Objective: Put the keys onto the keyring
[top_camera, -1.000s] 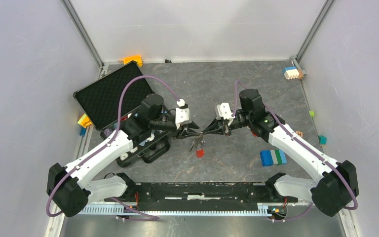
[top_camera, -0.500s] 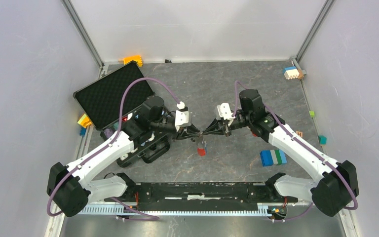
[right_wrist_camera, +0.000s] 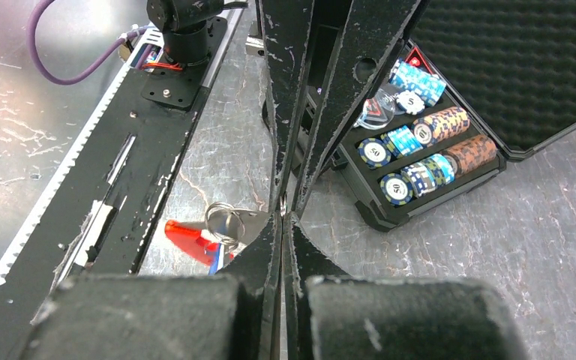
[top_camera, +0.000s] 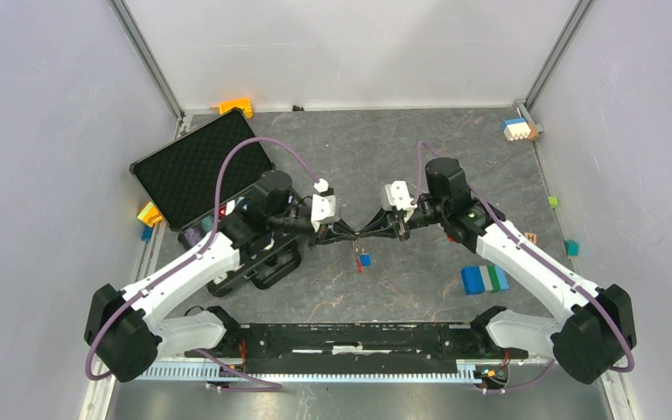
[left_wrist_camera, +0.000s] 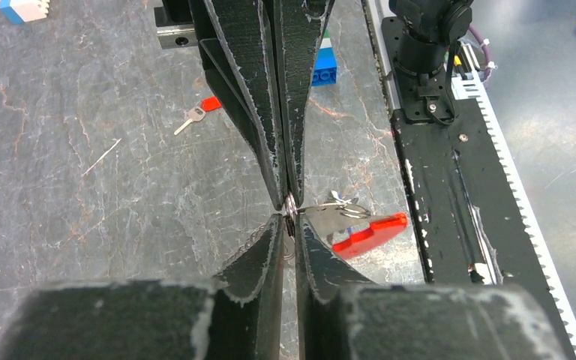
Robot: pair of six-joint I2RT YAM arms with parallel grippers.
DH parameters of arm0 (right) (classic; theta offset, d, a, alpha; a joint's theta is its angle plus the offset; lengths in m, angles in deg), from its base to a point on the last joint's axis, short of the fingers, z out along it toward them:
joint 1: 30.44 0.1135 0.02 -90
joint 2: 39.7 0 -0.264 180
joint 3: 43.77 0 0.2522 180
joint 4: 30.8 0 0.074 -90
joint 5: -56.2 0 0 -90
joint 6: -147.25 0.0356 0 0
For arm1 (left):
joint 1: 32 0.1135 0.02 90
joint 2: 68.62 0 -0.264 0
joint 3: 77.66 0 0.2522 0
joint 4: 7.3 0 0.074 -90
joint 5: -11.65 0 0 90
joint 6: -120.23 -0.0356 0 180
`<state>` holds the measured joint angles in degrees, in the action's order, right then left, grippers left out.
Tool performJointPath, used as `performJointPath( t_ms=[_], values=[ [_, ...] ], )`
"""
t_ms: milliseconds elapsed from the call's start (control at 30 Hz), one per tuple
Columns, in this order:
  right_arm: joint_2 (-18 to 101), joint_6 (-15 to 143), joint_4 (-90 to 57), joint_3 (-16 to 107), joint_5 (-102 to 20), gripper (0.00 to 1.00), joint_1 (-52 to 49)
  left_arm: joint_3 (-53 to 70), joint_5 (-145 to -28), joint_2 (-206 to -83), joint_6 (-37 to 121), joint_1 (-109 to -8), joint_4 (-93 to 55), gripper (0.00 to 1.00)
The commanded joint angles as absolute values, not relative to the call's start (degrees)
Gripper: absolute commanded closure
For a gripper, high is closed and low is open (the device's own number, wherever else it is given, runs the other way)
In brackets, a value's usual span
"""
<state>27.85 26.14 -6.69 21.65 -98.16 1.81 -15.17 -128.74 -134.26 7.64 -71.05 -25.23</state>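
Pinching the silvery-grey chain keyring [left_wrist_camera: 337, 213] tip to tip above mid-table.
A red-headed key [left_wrist_camera: 367, 233] and the blue-headed key [top_camera: 365, 260] dangle at 6 o'clock; left gripper [left_wrist_camera: 288, 222] and right gripper [right_wrist_camera: 285, 219] are both clamped on the keyring; another red-headed key [left_wrist_camera: 197, 110] lies on the table at 3 o'clock.

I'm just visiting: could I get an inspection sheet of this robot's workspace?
Surface: grey stone-look table, scuffed.
Job's things: keyring pinched from both sides, blue key and a red key apparently hanging from it; another red key lying loose on the table.
Clutter: open poker-chip case; striped block; small blocks along the edges.
Grippers: left gripper and right gripper both shut on the keyring.
Cables: purple cable looping over each arm.
Surroundings: plain pale walls.
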Motion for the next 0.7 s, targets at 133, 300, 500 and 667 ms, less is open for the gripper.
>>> performJointPath(
  t_ms=[133,300,500,667],
  values=[
    [26.3,27.0,-9.9,21.4,-99.4,1.00,2.1,-15.8,-129.7,-134.5,9.7,-71.4,-21.6,0.98],
    [26.2,26.3,-9.8,20.9,-97.8,1.00,2.1,-16.2,-128.5,-132.8,8.8,-71.4,-23.2,0.98],
    [26.6,22.8,-7.6,20.6,-92.7,0.69,2.1,-9.4,-125.8,-134.5,4.0,-71.9,-36.6,0.98],
    [26.6,21.5,-5.7,21.6,-90.1,0.56,2.3,-2.5,-120.9,-138.1,-1.2,-73.6,-49.3,0.98]
  ],
)
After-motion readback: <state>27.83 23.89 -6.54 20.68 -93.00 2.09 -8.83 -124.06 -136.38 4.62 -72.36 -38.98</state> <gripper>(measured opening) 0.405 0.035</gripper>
